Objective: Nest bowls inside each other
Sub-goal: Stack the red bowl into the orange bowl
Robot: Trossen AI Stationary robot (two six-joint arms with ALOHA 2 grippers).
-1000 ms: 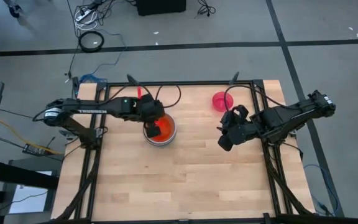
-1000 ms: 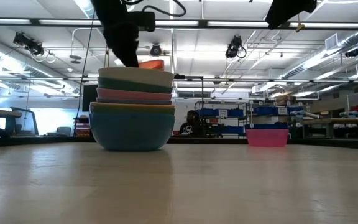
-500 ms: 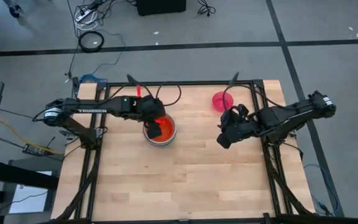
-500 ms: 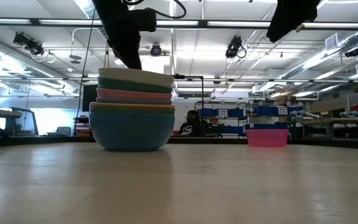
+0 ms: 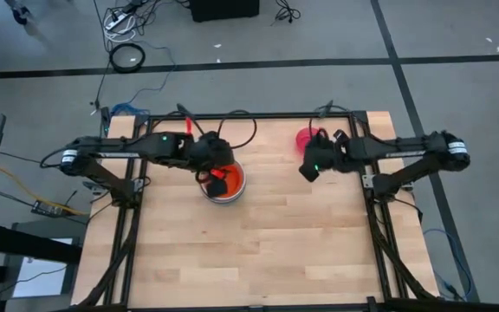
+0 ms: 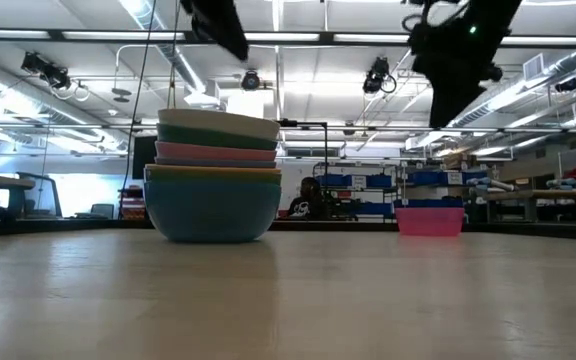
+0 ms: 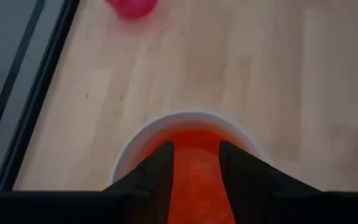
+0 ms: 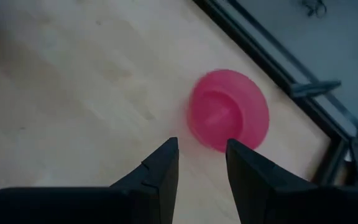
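Note:
A stack of nested bowls (image 5: 224,183) stands at the table's middle left, a blue bowl (image 6: 212,208) at its bottom. Its white bowl (image 7: 185,119) holds the red-orange bowl (image 7: 194,177) on top. My left gripper (image 5: 217,177) hangs open above the stack, clear of it, its fingertips apart over the red-orange bowl (image 5: 230,180). A magenta bowl (image 5: 308,139) sits alone on its base near the far edge; it also shows in the right wrist view (image 8: 229,118). My right gripper (image 5: 307,170) hovers open just on the near side of it, above the table.
Bare wooden table (image 5: 267,251) spreads across the whole near half. Black frame rails (image 5: 258,115) run along the far edge, close behind the magenta bowl, and dark side rails (image 5: 379,243) line the left and right edges.
My left gripper has let go of the red-orange bowl, which now sits sunk inside the white bowl's rim, and has risen above the stack. My right gripper has swung toward the far edge and come down toward the magenta bowl.

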